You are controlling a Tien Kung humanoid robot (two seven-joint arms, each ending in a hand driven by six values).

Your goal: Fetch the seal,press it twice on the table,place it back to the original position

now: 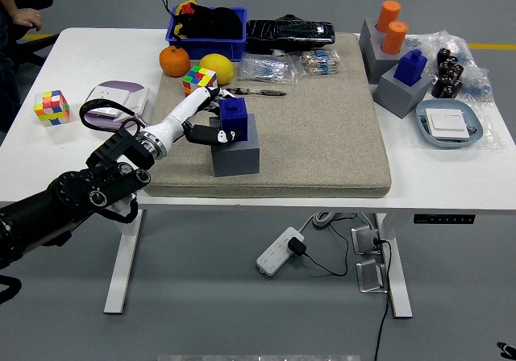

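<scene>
A blue seal (235, 116) stands on a grey block (236, 150) on the beige mat (322, 127), left of centre. My left hand (214, 118), white with black fingers, reaches in from the lower left and is closed around the seal's left side. The thumb (216, 135) lies at the seal's front and the other fingers are behind it. The seal still rests on the block. My right arm is out of view except for the fingertips at the bottom right corner.
A second blue seal (412, 64) on a grey block and two orange cylinders (392, 25) stand at the right. A Rubik's cube (199, 80), orange (174, 61), lemon (217, 68) and blue bin (206, 27) sit behind my hand. A person's hand (29, 18) is at top left.
</scene>
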